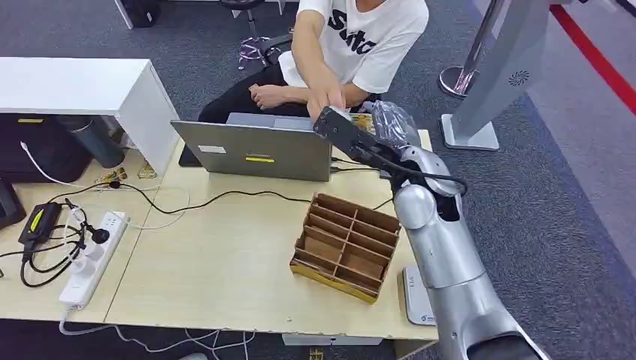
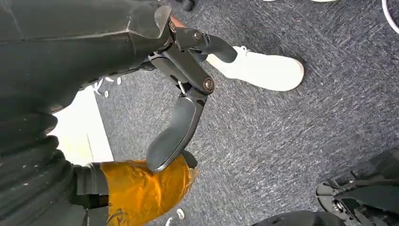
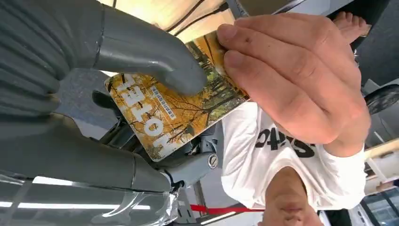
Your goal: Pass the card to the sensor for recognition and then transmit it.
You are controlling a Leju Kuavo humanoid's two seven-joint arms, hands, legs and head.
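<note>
Card [image 3: 174, 110], printed with an orange autumn-forest picture and white lettering, sits pinched in the right hand [image 3: 94, 94]: the thick grey thumb presses on its printed face while the darker fingers lie behind it. Its far end sticks out past the thumb, and a person's hand [image 3: 291, 80] grips that end between thumb and fingertips, so both hold the card at once. In the head view the right arm reaches forward over the far right corner of the wooden table [image 1: 225, 262], its hand [image 1: 367, 124] wrapped in clear plastic and meeting the person's hand [image 1: 326, 97] just behind the open laptop [image 1: 255, 150]; the card shows there as a small yellow patch [image 1: 362, 120] between the two. The person sits behind the table in a white printed T-shirt. Nearer on the table stands a brown divided cardboard organizer [image 1: 345, 244], with a white power strip [image 1: 94, 259] and black cables off to the left. The left hand [image 2: 179, 94] hangs over grey carpet, its fingers apart, holding nothing.
</note>
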